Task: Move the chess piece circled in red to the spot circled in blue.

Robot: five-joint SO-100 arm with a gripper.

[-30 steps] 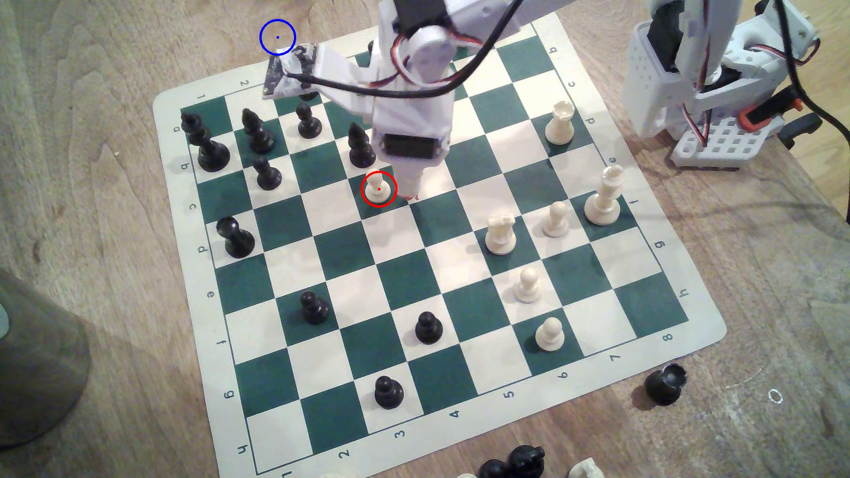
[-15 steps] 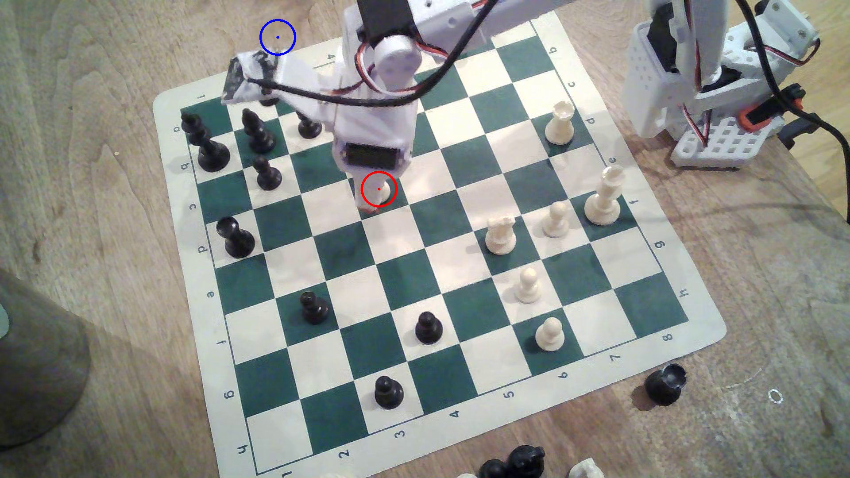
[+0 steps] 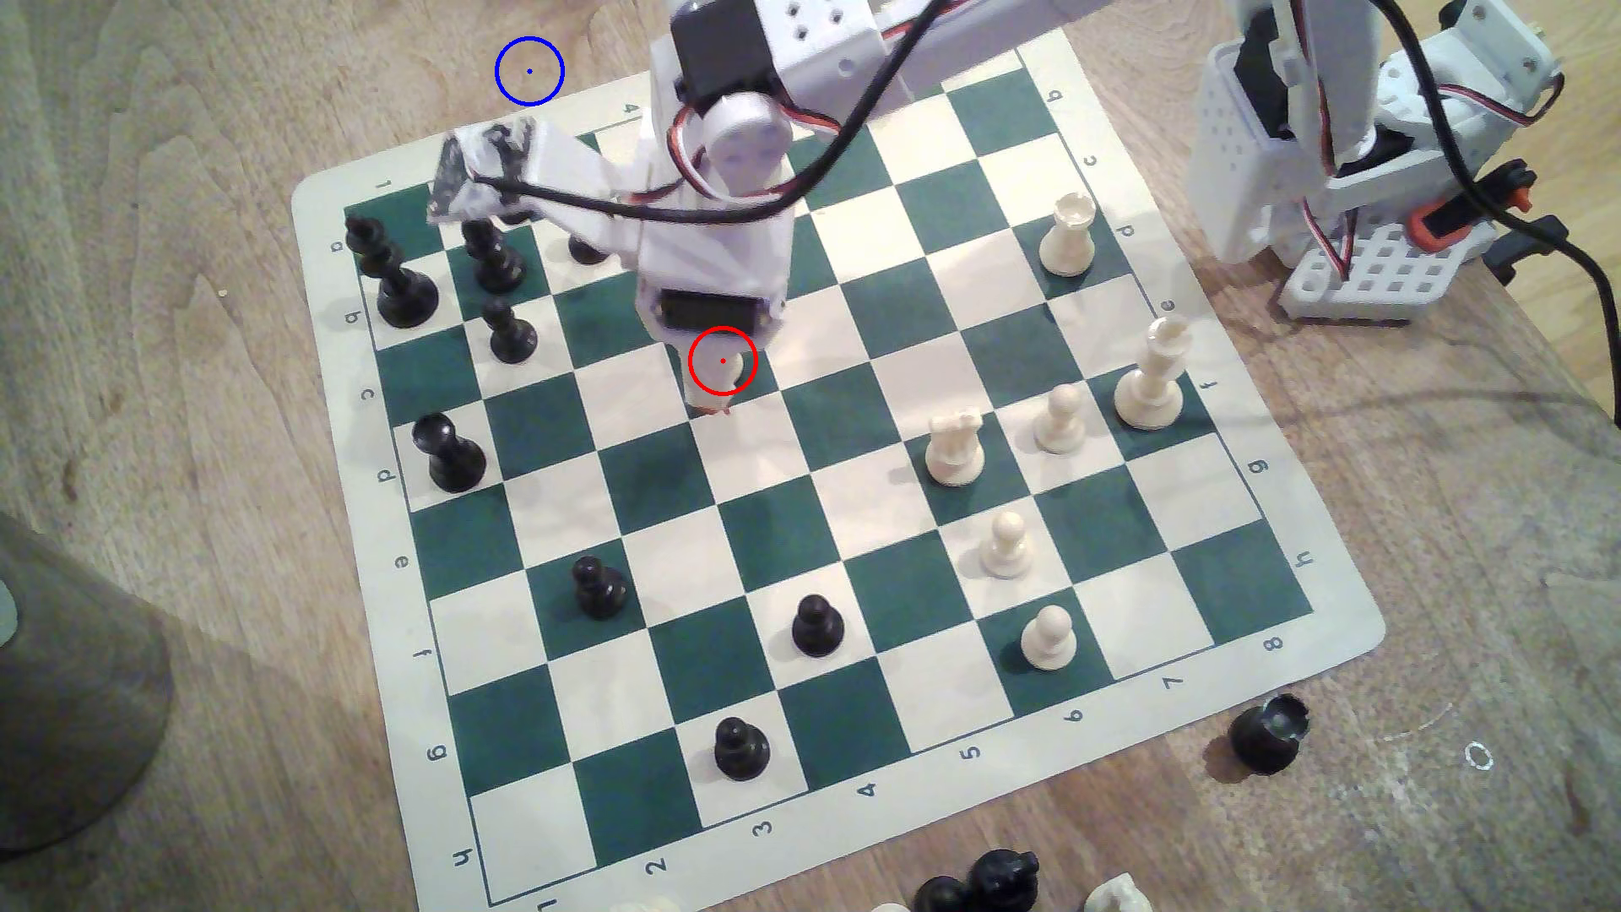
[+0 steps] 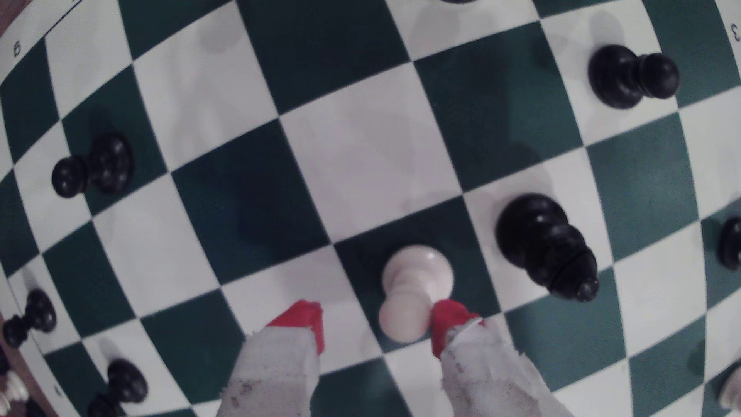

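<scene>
Cream round-headed pawn [image 4: 415,286], red-tipped gripper [image 4: 377,320] seemingly parted

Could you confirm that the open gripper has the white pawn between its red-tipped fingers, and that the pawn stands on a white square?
Not quite: the pawn stands on a dark green square, as the wrist view shows. The rest holds: the gripper is open, and the pawn's head sits between its red-tipped fingers.

A tall black piece [image 4: 547,248] is crowding the claw [image 4: 377,324] beside the pawn [image 4: 413,288]; the squares on its other side are lying bare.
</scene>
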